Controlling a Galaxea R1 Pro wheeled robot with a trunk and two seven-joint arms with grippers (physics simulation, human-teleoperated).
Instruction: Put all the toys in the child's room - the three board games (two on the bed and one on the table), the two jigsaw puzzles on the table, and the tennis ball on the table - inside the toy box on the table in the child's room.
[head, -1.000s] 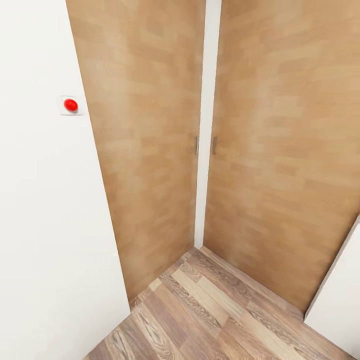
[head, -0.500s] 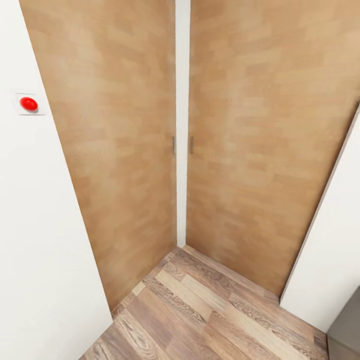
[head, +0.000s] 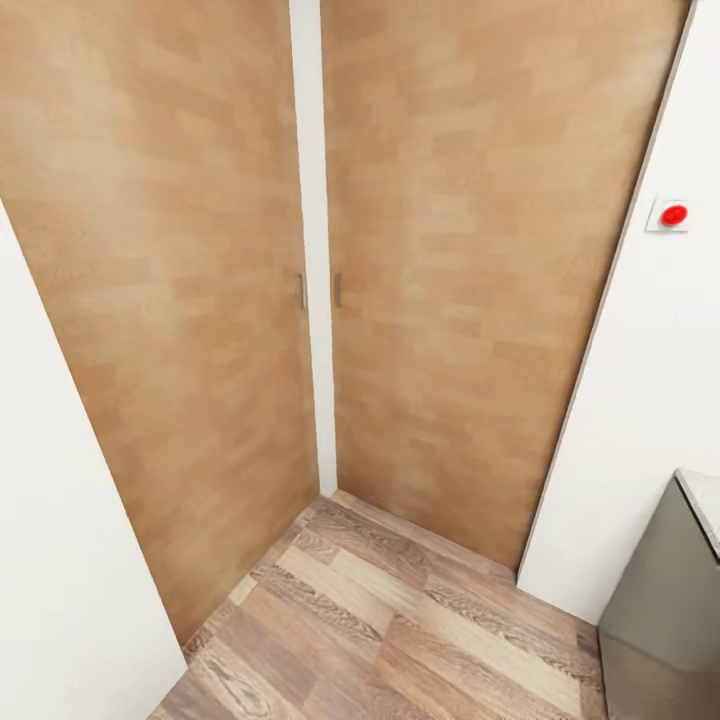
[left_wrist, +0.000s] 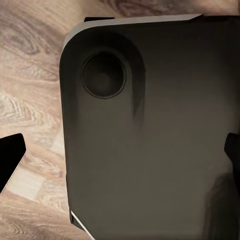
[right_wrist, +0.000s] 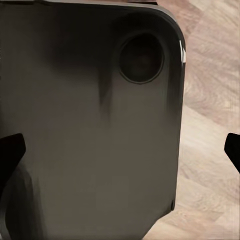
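Both my grippers, left and right, hang open over my dark rounded base; smooth wood-grain doors ahead

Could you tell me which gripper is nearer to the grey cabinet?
Right, probably: the grey cabinet stands at the robot's right. The right gripper and left gripper both hang over the dark base.

The left end effector points down at the robot's dark rounded base panel, its two black fingertips spread wide apart. The right end effector hangs likewise, black fingertips parted, nothing held between them.
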